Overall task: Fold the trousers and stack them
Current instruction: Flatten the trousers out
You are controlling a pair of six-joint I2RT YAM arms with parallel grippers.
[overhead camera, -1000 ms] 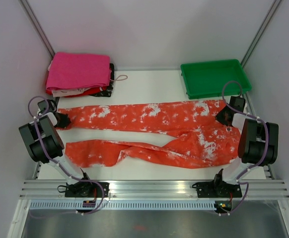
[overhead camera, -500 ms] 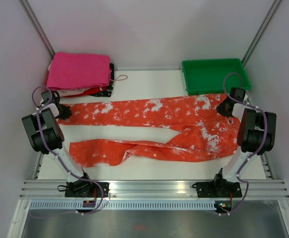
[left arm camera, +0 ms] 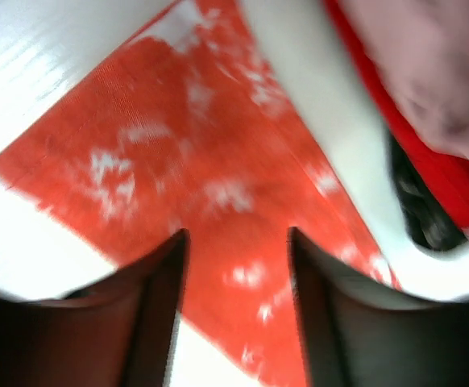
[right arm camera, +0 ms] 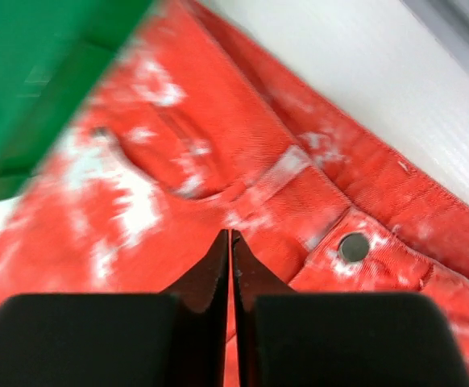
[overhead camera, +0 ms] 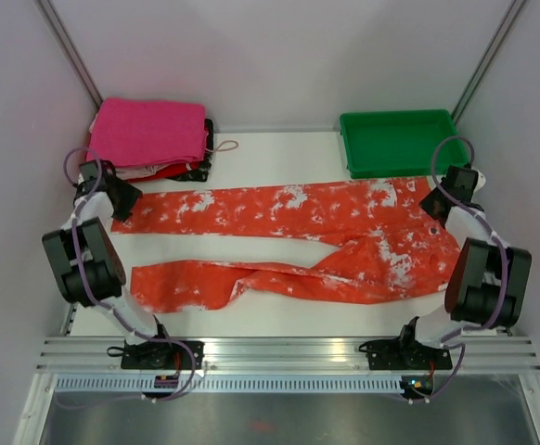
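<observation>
The orange-red trousers (overhead camera: 279, 209) with white speckles lie spread flat on the white table, waist to the right and both legs running left. The near leg (overhead camera: 205, 283) is crumpled and partly folded over. My left gripper (overhead camera: 126, 197) hangs open over the cuff of the far leg (left arm camera: 178, 137), with the cloth showing between its fingers (left arm camera: 237, 234). My right gripper (overhead camera: 434, 206) hovers above the waistband (right arm camera: 218, 145) near the metal button (right arm camera: 353, 246). Its jaws (right arm camera: 230, 234) are all but together, with only a hairline slit and no cloth between them.
A folded pink and red stack (overhead camera: 149, 130) sits at the back left, and its edge (left arm camera: 428, 89) shows close to the left gripper. A green tray (overhead camera: 400, 144) stands at the back right, just beyond the waistband (right arm camera: 41, 72). White walls close in both sides.
Both arms carried the far leg and the waist towards the back, laying the trousers flatter. The left gripper opened and let go of the cuff. The right gripper has come off the waistband.
</observation>
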